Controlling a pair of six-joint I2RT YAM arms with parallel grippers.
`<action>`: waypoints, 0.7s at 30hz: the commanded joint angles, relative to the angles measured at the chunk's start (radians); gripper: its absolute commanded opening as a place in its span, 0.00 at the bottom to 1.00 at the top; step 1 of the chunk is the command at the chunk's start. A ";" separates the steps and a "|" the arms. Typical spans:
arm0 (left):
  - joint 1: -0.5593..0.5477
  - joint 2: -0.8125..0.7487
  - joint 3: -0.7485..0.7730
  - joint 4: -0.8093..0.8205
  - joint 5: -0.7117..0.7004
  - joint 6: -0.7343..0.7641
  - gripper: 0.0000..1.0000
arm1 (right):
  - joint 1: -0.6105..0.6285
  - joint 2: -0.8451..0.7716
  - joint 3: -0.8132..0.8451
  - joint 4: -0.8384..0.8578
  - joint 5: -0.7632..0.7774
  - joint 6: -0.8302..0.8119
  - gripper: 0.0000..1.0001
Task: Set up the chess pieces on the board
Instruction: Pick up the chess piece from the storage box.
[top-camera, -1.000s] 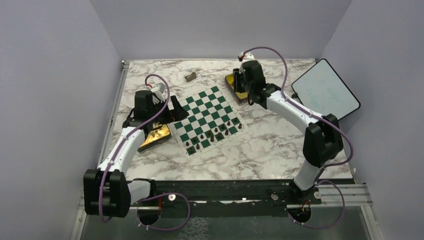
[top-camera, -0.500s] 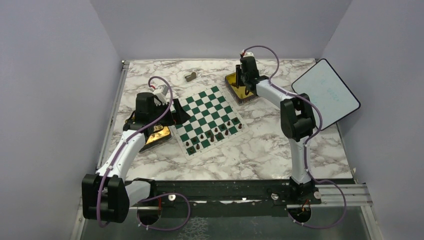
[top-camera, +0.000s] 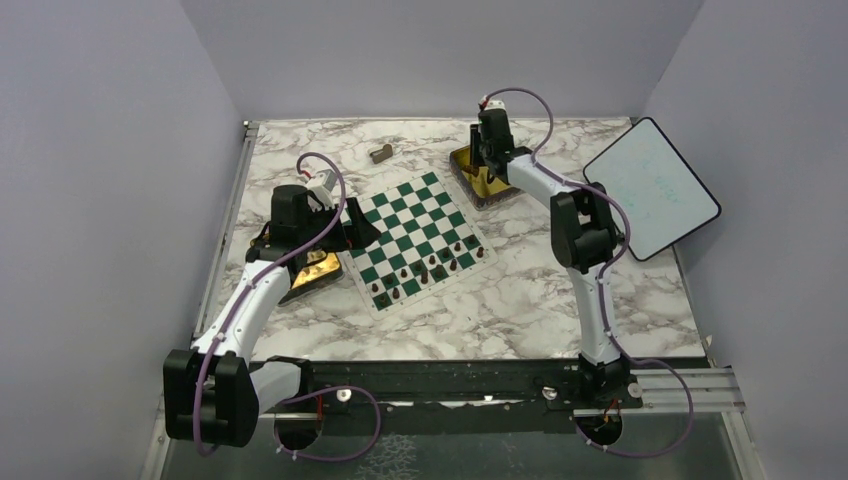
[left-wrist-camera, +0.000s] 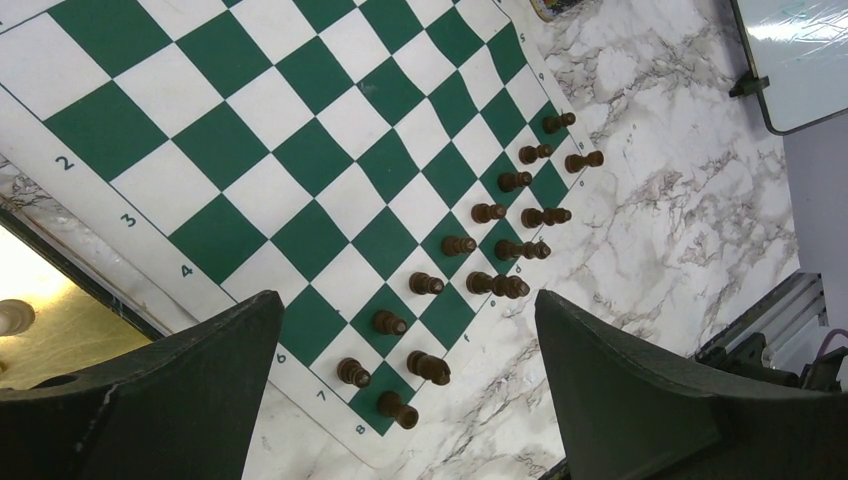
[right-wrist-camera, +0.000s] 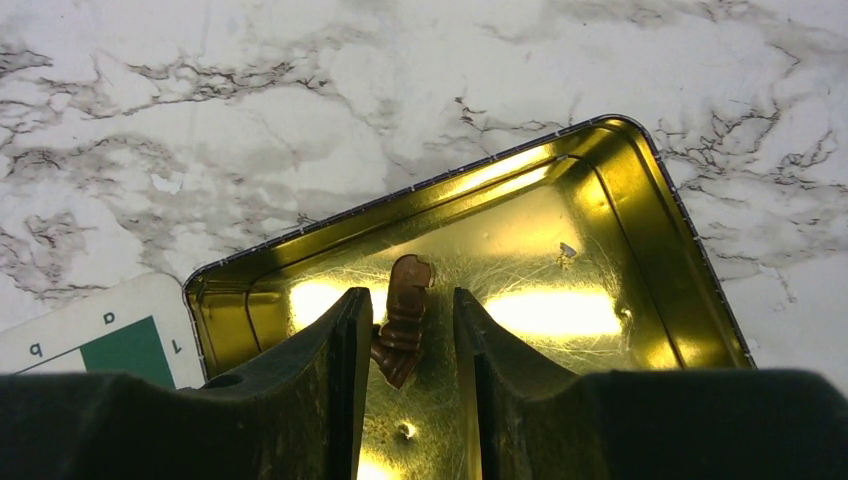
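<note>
Right gripper (right-wrist-camera: 407, 300) is down inside the gold tin (right-wrist-camera: 600, 200), jaws drawn in close on either side of a brown chess piece (right-wrist-camera: 402, 330) lying on the tin's floor. I can't tell whether they're actually pinching it. Over on the other side, the left gripper (left-wrist-camera: 408, 305) hangs above the green-and-white board (left-wrist-camera: 300, 150), jaws spread wide, with two rows of dark chess pieces (left-wrist-camera: 487, 212) standing along one edge.
</note>
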 joint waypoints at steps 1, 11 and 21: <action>-0.005 -0.023 -0.004 -0.001 0.033 0.009 0.96 | -0.005 0.062 0.056 0.015 -0.014 -0.015 0.40; -0.006 -0.014 -0.004 -0.002 0.032 0.011 0.96 | -0.004 0.120 0.065 -0.011 0.007 -0.025 0.35; -0.005 -0.009 -0.004 -0.004 0.025 0.012 0.96 | -0.007 0.102 0.052 -0.011 0.030 -0.052 0.19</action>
